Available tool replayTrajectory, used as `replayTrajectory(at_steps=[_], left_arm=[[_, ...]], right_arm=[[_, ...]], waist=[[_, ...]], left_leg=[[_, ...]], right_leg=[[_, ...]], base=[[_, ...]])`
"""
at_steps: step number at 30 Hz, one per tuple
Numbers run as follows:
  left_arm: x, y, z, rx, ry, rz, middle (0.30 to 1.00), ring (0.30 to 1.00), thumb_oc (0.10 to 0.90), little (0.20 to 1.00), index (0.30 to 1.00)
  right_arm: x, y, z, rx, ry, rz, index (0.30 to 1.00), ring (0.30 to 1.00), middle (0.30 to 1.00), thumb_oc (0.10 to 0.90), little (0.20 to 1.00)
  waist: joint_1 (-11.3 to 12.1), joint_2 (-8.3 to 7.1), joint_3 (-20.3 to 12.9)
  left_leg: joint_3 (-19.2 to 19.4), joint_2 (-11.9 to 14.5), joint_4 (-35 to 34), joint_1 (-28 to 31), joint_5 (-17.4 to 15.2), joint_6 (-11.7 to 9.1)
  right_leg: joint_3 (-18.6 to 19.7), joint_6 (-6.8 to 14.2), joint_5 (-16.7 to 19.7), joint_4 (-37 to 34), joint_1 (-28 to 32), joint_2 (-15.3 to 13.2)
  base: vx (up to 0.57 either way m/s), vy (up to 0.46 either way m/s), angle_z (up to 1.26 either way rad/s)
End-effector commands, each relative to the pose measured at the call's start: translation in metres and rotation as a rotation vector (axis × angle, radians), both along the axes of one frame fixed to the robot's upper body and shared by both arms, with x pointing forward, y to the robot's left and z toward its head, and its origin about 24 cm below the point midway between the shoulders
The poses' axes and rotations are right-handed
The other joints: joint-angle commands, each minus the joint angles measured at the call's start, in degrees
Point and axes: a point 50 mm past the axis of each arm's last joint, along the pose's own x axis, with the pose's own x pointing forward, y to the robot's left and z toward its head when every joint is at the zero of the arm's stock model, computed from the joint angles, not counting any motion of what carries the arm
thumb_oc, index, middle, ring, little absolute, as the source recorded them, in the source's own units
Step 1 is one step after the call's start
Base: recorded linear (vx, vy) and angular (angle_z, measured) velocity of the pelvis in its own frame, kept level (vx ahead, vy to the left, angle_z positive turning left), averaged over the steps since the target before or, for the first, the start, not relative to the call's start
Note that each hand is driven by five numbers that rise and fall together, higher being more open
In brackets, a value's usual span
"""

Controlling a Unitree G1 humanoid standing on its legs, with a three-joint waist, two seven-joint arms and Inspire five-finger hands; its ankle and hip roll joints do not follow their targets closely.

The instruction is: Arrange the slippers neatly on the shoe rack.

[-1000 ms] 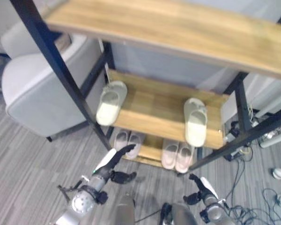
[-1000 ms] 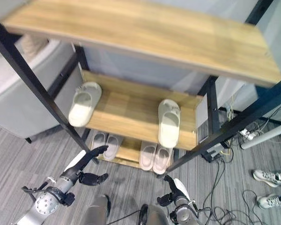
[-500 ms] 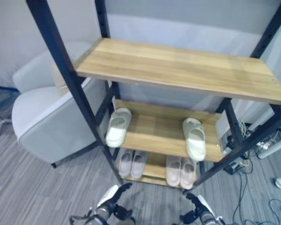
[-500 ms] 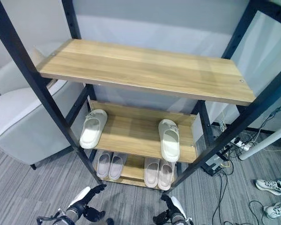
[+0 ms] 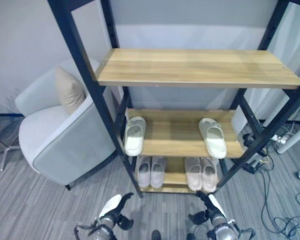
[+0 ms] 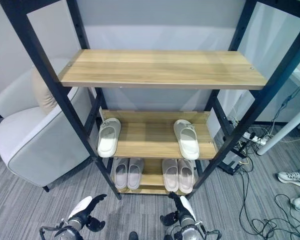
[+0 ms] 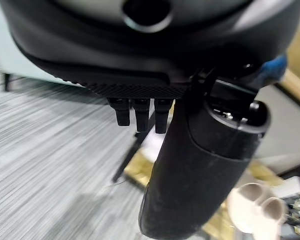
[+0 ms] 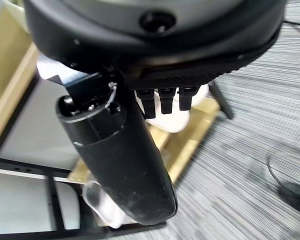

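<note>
The shoe rack has black posts and three wooden shelves in view; the top one of these is bare. Two pale slippers lie far apart on the middle shelf, one at its left end and one at its right end, toes pointing back. The bottom shelf holds two pinkish pairs, one on the left and one on the right. My left hand hangs open over the floor in front of the rack's left post. My right hand is open in front of the right pair and holds nothing.
A grey armchair with a beige cushion stands just left of the rack. Cables and a pair of sneakers lie on the striped floor to the right. A white leg slants down at the right.
The camera has tilted up and drawn back, so more of the rack now shows. The slippers lie where they were. Both hands now sit low at the bottom edge.
</note>
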Motion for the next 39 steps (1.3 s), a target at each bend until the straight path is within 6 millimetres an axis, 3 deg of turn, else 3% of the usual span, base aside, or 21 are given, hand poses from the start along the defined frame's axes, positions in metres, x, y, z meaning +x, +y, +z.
replayTrajectory(at_steps=[1,5,6,8,10,11,14,18,22,28,32,35,39], left_arm=[[0.022,-0.003,0.000,-0.069,-0.066,0.176,0.900,0.900,0.800,0.900,0.900],[-0.012,0.004,-0.024,0.013,0.135,0.242,0.900,0.900,0.800,0.900,0.900],[-0.024,0.012,-0.028,0.034,0.188,0.279,0.900,0.900,0.800,0.900,0.900],[-0.033,0.027,-0.028,0.039,0.214,0.388,0.900,0.900,0.800,0.900,0.900],[-0.046,0.035,-0.030,0.053,0.263,0.430,0.900,0.900,0.800,0.900,0.900],[-0.046,0.034,-0.030,0.052,0.264,0.429,0.900,0.900,0.800,0.900,0.900],[-0.056,0.028,-0.033,-0.002,0.304,0.410,0.900,0.900,0.800,0.900,0.900],[-0.049,0.021,-0.032,-0.066,0.259,0.403,0.900,0.900,0.800,0.900,0.900],[-0.035,0.005,-0.024,-0.146,0.174,0.329,0.900,0.900,0.800,0.900,0.900],[-0.037,-0.008,-0.015,-0.222,0.142,0.226,0.900,0.900,0.800,0.900,0.900],[-0.043,-0.007,-0.009,-0.249,0.142,0.191,0.900,0.900,0.800,0.900,0.900],[-0.066,0.001,-0.027,-0.158,0.245,0.265,0.900,0.900,0.800,0.900,0.900],[-0.073,0.004,-0.035,-0.124,0.314,0.322,0.900,0.900,0.800,0.900,0.900]], right_arm=[[0.045,-0.004,0.041,-0.039,-0.243,0.098,0.900,0.900,0.900,0.800,0.900],[0.061,0.014,0.049,-0.077,-0.270,0.254,0.900,0.900,0.900,0.800,0.900],[0.097,0.010,0.135,0.000,-0.590,0.305,0.900,0.900,0.900,0.800,0.900],[0.050,-0.021,0.146,0.024,-0.561,0.364,0.900,0.900,0.900,0.800,0.900],[0.031,-0.031,0.162,0.038,-0.578,0.409,0.900,0.900,0.900,0.800,0.900],[0.030,-0.031,0.163,0.038,-0.577,0.408,0.900,0.900,0.900,0.800,0.900],[0.020,-0.031,0.200,0.087,-0.651,0.512,0.900,0.900,0.900,0.800,0.900],[0.019,-0.035,0.225,0.065,-0.727,0.540,0.900,0.900,0.900,0.800,0.900],[0.026,-0.047,0.242,-0.018,-0.800,0.507,0.900,0.900,0.900,0.800,0.900],[0.036,-0.060,0.249,-0.090,-0.851,0.437,0.900,0.900,0.900,0.800,0.900],[0.045,-0.074,0.254,-0.250,-0.875,0.385,0.900,0.900,0.900,0.800,0.900],[0.054,-0.075,0.262,-0.231,-0.953,0.324,0.900,0.900,0.900,0.800,0.900],[0.061,-0.076,0.256,-0.280,-0.928,0.315,0.900,0.900,0.900,0.800,0.900]], waist=[[1.11,0.09,-1.84],[1.40,-0.38,-2.88],[0.71,-0.80,-3.23],[-0.73,-1.22,-3.10],[-1.67,-1.49,-2.80],[-1.63,-1.45,-2.86],[-2.61,-1.00,-2.73],[-2.63,-0.06,-2.89],[-2.12,0.68,-3.11],[-1.09,0.96,-3.10],[-0.07,0.91,-3.14],[0.45,0.24,-3.21],[1.09,-0.50,-3.15]], left_leg=[[-2.67,4.25,0.77,5.18,-6.95,-3.84],[-3.34,4.51,-0.10,6.07,-6.28,-4.27],[-3.07,4.65,-0.10,5.94,-6.19,-4.53],[-2.23,4.91,-0.10,5.77,-6.19,-4.92],[-1.89,5.01,-0.10,5.12,-5.76,-5.26],[-1.92,5.01,-0.10,5.09,-5.75,-5.26],[-1.42,4.94,-0.10,4.28,-6.17,-5.77],[-0.77,4.99,-0.10,4.05,-6.18,-5.93],[-0.25,5.11,-0.10,3.74,-6.23,-5.72],[-0.57,4.96,-0.10,3.83,-6.39,-5.33],[-1.06,4.91,-0.10,3.66,-6.45,-5.11],[-1.58,4.96,-0.10,3.41,-6.27,-5.26],[-2.05,4.99,-0.10,2.89,-6.10,-5.56]], right_leg=[[0.16,0.60,-3.72,2.36,0.47,0.97],[-0.35,-0.02,-3.91,0.64,2.72,1.26],[-0.05,0.03,-3.69,0.41,2.69,1.33],[0.10,0.06,-3.39,-0.05,2.49,1.54],[-0.26,0.09,-3.16,-0.46,2.27,1.79],[-0.29,0.09,-3.16,-0.47,2.25,1.79],[-0.76,0.61,-2.40,-2.37,2.37,1.72],[-0.75,0.92,-2.04,-2.42,1.59,1.78],[-0.34,1.21,-2.21,-2.42,0.92,2.10],[-0.32,1.13,-2.37,-2.42,1.25,2.16],[-0.91,1.17,-2.60,-2.42,1.23,2.18],[-1.34,1.22,-2.36,-2.42,1.07,2.16],[-2.04,1.13,-2.35,-2.42,0.86,2.22]], base=[[0.02,-0.114,-0.01],[0.02,-0.103,0.07],[0.00,-0.116,0.19],[-0.03,-0.117,0.29],[-0.05,-0.081,0.02],[-0.03,-0.062,-0.33],[-0.04,-0.027,-0.17],[0.00,0.005,-0.03],[0.00,0.000,0.00],[0.00,0.000,0.00],[0.00,0.001,0.01],[0.00,0.000,0.00],[0.01,0.002,0.05]])
